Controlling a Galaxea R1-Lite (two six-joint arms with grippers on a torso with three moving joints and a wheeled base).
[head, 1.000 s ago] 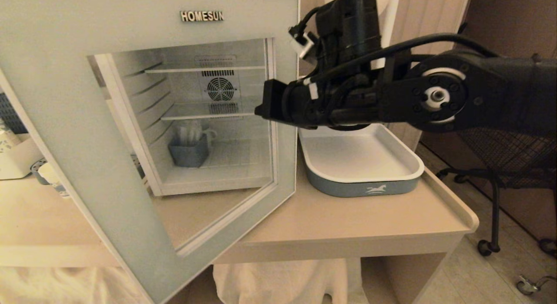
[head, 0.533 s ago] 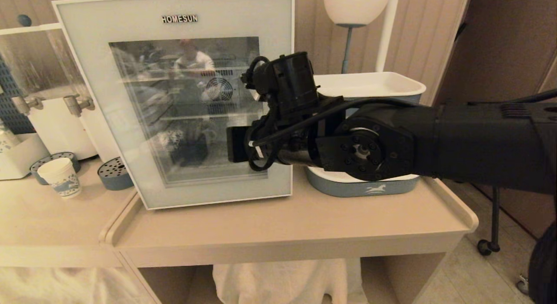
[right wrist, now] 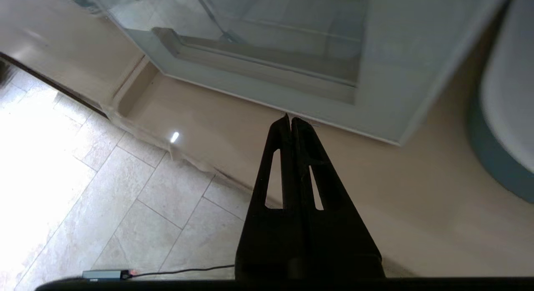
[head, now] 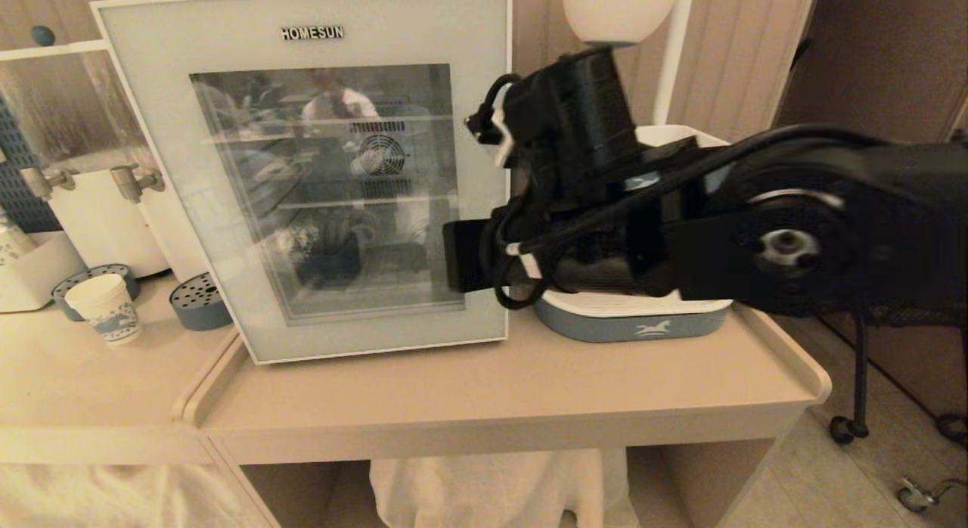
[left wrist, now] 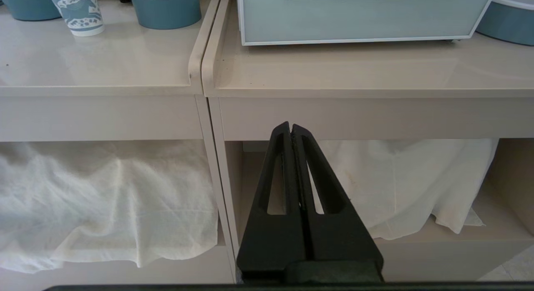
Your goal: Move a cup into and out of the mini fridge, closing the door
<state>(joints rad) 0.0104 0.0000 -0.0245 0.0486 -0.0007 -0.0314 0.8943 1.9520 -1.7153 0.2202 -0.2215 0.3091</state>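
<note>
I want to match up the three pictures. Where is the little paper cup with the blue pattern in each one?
Head view: the cup stands at the far left on the counter, left of the mini fridge.
Left wrist view: the cup is at the top left corner, cut off by the edge.
Right wrist view: not in it.
Shared landmark: the fridge's door, seen in all three.

One fridge [head: 302, 172], one cup [head: 106, 307], two trays [head: 631, 322], two dispenser taps [head: 136, 181].
</note>
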